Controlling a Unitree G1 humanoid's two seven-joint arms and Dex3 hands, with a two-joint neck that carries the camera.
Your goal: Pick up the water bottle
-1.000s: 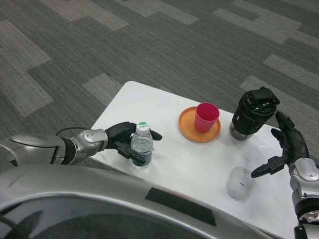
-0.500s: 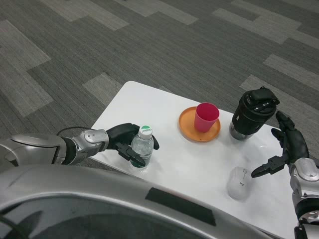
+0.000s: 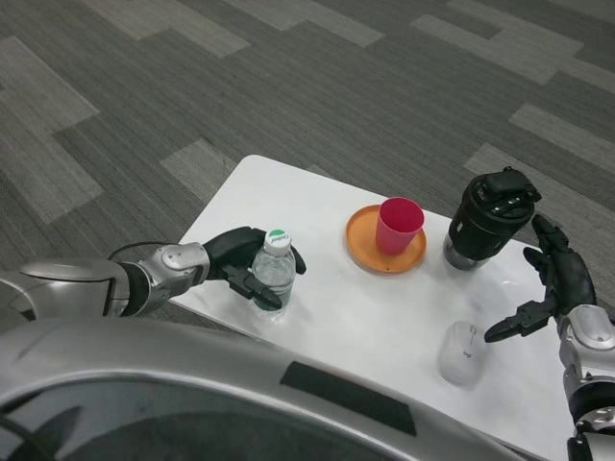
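Note:
A small clear water bottle (image 3: 275, 279) with a white and green cap stands upright near the front left edge of the white table (image 3: 375, 327). My left hand (image 3: 238, 262) is wrapped around it from the left: fingers curl round behind it and the thumb lies across its front. Whether the bottle's base touches the table I cannot tell. My right hand (image 3: 551, 280) hovers over the table's right side with its fingers spread, holding nothing.
A red cup (image 3: 398, 226) stands on an orange plate (image 3: 365, 252) in the middle of the table. A black lidded tumbler (image 3: 484, 220) stands to its right, close to my right hand. A white computer mouse (image 3: 462, 351) lies near the front right.
The bottle dipped and then came up a little in my left hand's grip, ending slightly higher in the picture than a second ago. The right hand has stayed put.

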